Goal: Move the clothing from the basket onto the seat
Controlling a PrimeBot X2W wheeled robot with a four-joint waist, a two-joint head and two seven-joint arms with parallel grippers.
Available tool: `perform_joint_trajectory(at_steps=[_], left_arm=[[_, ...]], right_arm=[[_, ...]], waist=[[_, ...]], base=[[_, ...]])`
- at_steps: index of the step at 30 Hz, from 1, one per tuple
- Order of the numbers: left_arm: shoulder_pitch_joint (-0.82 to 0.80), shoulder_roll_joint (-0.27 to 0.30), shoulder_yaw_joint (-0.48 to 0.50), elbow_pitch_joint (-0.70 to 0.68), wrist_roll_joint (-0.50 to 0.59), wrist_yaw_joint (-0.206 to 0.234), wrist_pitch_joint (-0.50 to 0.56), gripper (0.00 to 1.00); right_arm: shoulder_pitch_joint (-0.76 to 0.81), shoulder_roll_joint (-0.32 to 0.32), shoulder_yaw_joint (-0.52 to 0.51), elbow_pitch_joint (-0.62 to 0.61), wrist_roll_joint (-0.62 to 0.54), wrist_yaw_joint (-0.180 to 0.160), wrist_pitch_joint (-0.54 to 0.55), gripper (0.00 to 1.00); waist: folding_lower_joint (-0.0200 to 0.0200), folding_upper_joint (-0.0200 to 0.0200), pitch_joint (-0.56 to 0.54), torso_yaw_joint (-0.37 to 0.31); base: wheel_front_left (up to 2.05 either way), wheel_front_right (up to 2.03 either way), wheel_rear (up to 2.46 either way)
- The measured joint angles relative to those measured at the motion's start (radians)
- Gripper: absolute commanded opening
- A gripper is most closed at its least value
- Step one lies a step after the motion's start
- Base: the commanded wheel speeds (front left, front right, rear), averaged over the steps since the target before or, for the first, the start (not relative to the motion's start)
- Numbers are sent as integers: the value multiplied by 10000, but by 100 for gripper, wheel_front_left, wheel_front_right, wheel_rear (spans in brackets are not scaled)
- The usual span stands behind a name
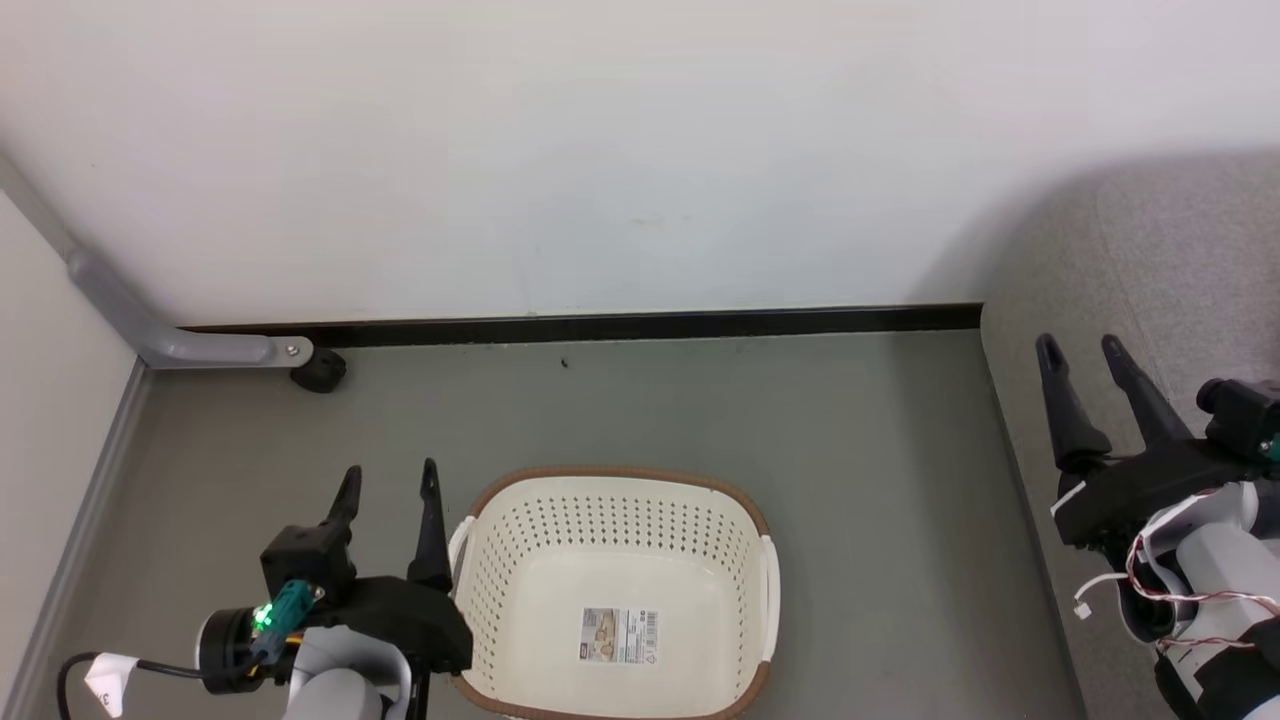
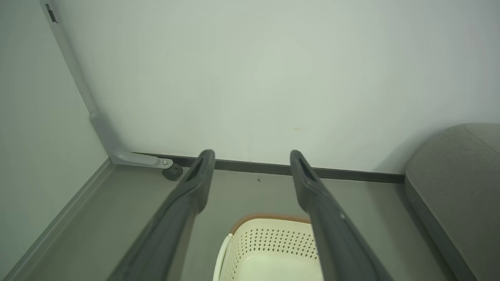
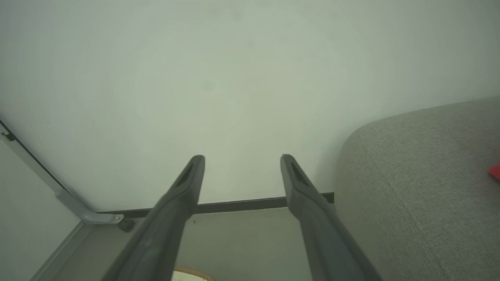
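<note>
The cream perforated basket [image 1: 520, 560] with a brown rim stands on the grey floor at the bottom centre, holding nothing but its label sticker [image 1: 619, 636]. My left gripper [image 1: 389, 480] hovers open just left of the basket's left handle. My right gripper [image 1: 1082, 350] is open over the left edge of the grey seat [image 1: 1150, 260] at the right. A small bit of red clothing [image 3: 495, 171] lies on the seat [image 3: 422, 171] at the right edge of the right wrist view. The basket's far rim [image 2: 265, 217] shows between the left fingers.
A white wall with a black baseboard [image 1: 600, 325] closes the back. A grey metal bracket [image 1: 180, 340] with a black caster [image 1: 320, 371] sits in the left corner. Bare floor lies between basket and seat.
</note>
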Motion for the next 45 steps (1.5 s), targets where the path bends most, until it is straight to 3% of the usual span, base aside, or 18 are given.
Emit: perform_joint_trajectory(at_steps=[15, 19, 34, 45], left_arm=[[1220, 102, 625, -366, 203, 12, 0, 100], [1450, 82, 677, -560, 336, 12, 0, 100], [1800, -119, 999, -888, 602, 56, 0, 100], [1880, -207, 1058, -1030, 823, 82, 0, 100]], right_arm=[[1492, 652, 228, -1114, -740, -134, 0, 100], [1993, 702, 144, -1532, -968, -408, 0, 100], [2705, 727, 255, -2186, -1933, -901, 0, 100], [2820, 780, 105, -2343, -2205, -1072, 0, 100]], waist=[[0, 1, -544, -64], [0, 1, -612, -171], [1, 1, -587, -296], [1, 1, -593, -328]], base=[[0, 0, 0], [0, 0, 0], [0, 0, 0], [0, 0, 0]])
